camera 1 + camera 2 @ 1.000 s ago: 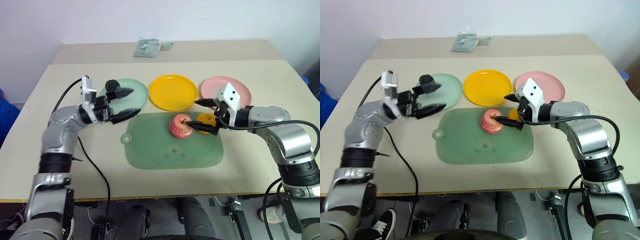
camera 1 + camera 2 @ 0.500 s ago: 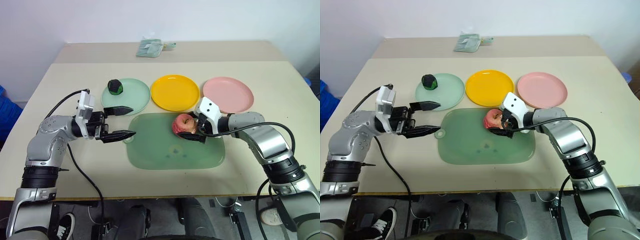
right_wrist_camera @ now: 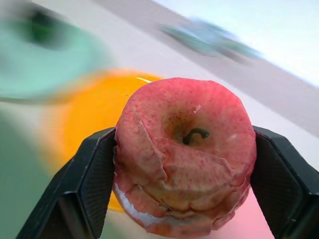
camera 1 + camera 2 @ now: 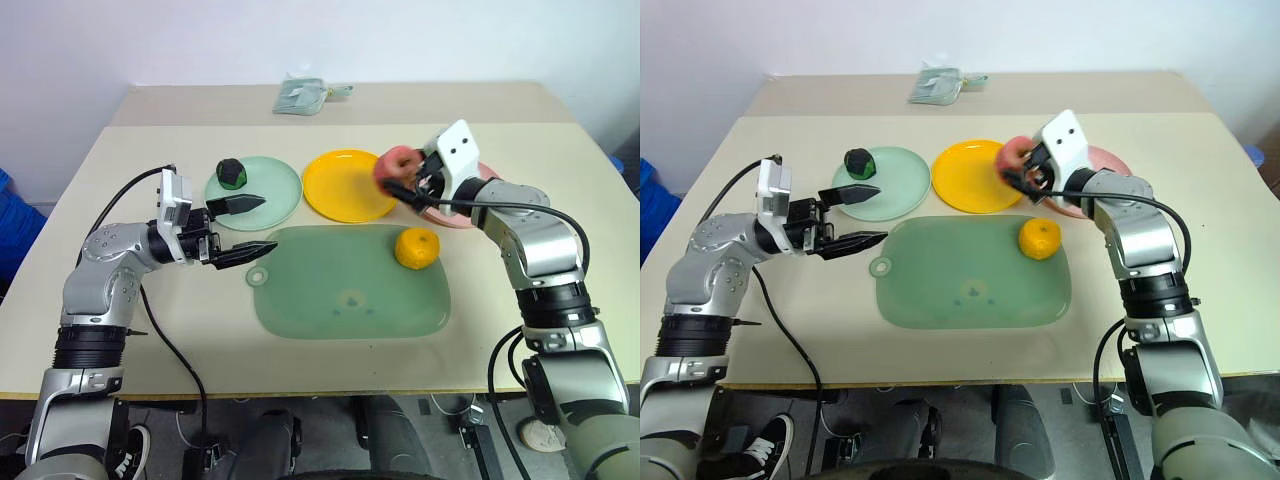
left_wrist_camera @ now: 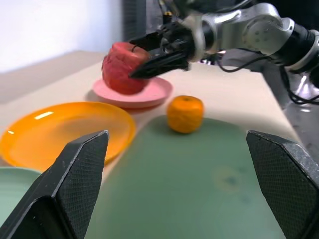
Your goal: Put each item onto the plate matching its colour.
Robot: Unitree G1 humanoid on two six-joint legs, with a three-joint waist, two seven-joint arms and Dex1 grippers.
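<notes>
Apple [image 3: 184, 157] — stem toward camera, right end effector [image 4: 408, 180] clamped

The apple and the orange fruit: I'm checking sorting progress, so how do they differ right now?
The apple is pink-red and held in the right gripper between the yellow and pink plates; the orange fruit is yellow-orange and rests ungripped on the green mat. Neither is on its plate yet.

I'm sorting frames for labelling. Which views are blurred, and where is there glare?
Right wrist view: apple sharp between the tool's fingers, everything behind it smeared. Left wrist view: orange and yellow plate soft, a pale glare streak on that plate. Eye views: evenly lit, crisp, soft shadows under the green mat.
</notes>
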